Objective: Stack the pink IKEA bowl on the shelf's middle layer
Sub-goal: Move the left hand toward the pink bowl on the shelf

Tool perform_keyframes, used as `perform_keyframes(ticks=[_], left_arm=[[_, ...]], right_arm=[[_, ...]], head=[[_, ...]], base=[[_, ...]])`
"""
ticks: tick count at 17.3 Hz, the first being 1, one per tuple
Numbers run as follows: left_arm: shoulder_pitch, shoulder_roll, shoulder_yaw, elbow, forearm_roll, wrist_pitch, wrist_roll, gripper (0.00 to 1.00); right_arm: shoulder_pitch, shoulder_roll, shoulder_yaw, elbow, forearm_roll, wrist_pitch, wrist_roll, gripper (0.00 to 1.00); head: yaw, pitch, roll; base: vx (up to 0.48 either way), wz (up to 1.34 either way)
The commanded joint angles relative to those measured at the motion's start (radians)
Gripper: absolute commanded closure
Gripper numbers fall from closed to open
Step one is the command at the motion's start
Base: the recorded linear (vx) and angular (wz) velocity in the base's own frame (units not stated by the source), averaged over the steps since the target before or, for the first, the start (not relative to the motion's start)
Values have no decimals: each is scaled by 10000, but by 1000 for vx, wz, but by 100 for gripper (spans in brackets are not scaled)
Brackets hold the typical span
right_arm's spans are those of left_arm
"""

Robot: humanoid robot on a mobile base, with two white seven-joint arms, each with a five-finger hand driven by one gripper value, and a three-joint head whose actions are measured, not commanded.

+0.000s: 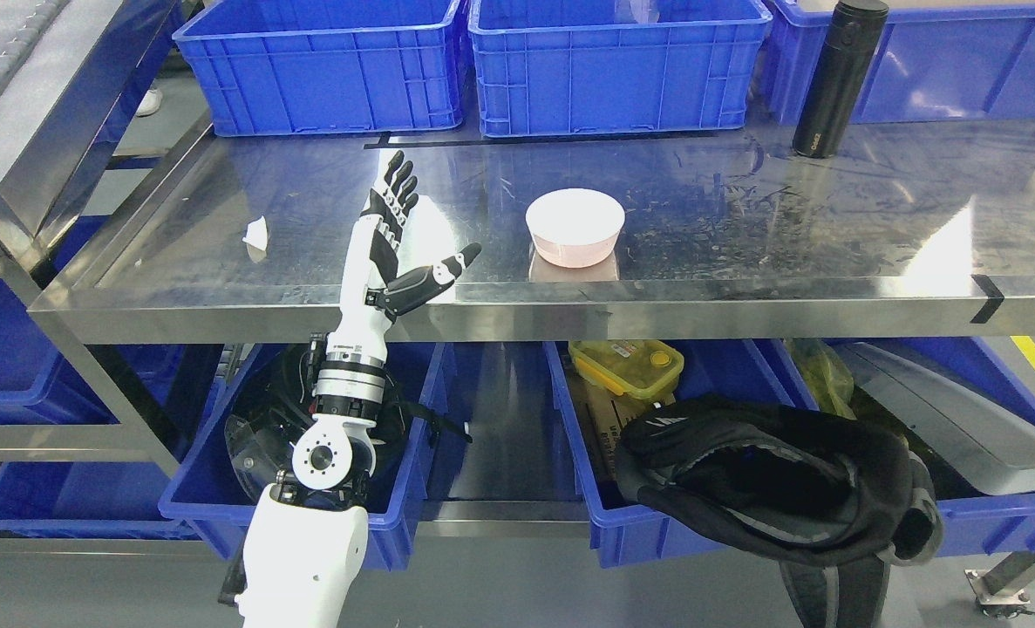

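Note:
A pink bowl (575, 227) stands upright on the steel shelf (744, 218), near its front edge and about mid-width. My left hand (417, 222) reaches up over the shelf's front edge, left of the bowl and apart from it. Its fingers (399, 183) are stretched out flat, the thumb pointing right toward the bowl, and it holds nothing. My right arm is out of sight.
Three blue crates (617, 65) line the back of the shelf. A black flask (835, 78) stands at the back right. A scrap of white paper (257, 231) lies at the left. Below, blue bins hold a black bag (770, 480), a yellow-lidded box (626, 365) and other clutter.

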Motion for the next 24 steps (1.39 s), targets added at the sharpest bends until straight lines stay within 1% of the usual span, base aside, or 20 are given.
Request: perform_keyframes(ticks=[1,5,7,8,9,10,11,12,14,15,17,18,20,21,23,24], left_arm=[[41,175,336,73,-132,-9,10,0],[-204,175,275,73,-255,-55,-158,0],[-602,872,198,73,-819,-86,-342,0],[-877,1164,168,73,-1506,-40,-358,0],[-1274,1501,152,73,-2500,6,-540,0],[-1628,1808,122,73,-3983,21,-1104,0],[-1920,1887,45,73,-5243,21,-1732,0],[-2120,1903,-107,73,-6380,21,-2544,0],[-2579,1903,-490,73,-7902,-9,-4261,0],[-2780,1903,-644,89,-8669,-24,-4771,0],[-3331,1933,-890,318,-10158,-131,-5174,0],[-3592,1888,-1256,349,-10681,-147,-5251,0],[-4221,1812,-2282,532,-11389,-56,-5435,1],[-4482,1598,-2651,701,-11513,21,-5466,2],[-4760,939,-2961,855,-11576,799,-5740,5],[-5034,845,-3235,992,-11789,1350,-6152,6]], right_arm=[[153,-175,0,-175,-1,-4,-3,0],[153,-175,0,-175,-1,-4,-3,0],[153,-175,0,-175,-1,-4,-3,0],[153,-175,0,-175,-1,-4,-3,0],[153,-175,0,-175,-1,-4,-3,0],[153,-175,0,-175,-1,-4,-3,0],[153,-175,15,-175,-1,-4,-3,0],[153,-175,0,-175,-1,-4,-3,0],[153,-175,0,-175,14,-4,-3,0],[153,-175,0,-175,-1,-4,-3,0],[153,-175,0,-175,-1,-4,-3,0],[153,-175,0,-175,-1,-4,-3,0],[153,-175,0,-175,-1,-4,-3,0],[153,-175,0,-175,14,-4,-3,0],[153,-175,0,-175,-1,-4,-3,0],[153,-175,0,-175,-1,-4,-3,0]], head=[[0,0,0],[0,0,0],[0,0,0],[0,0,0],[0,0,0],[0,0,0],[0,0,0],[0,0,0],[0,0,0],[0,0,0],[0,0,0],[0,0,0],[0,0,0],[0,0,0],[0,0,0],[0,0,0]], base=[[0,0],[0,0],[0,0],[0,0],[0,0],[0,0],[0,0],[0,0],[0,0],[0,0],[0,0],[0,0],[0,0],[0,0],[0,0],[0,0]])
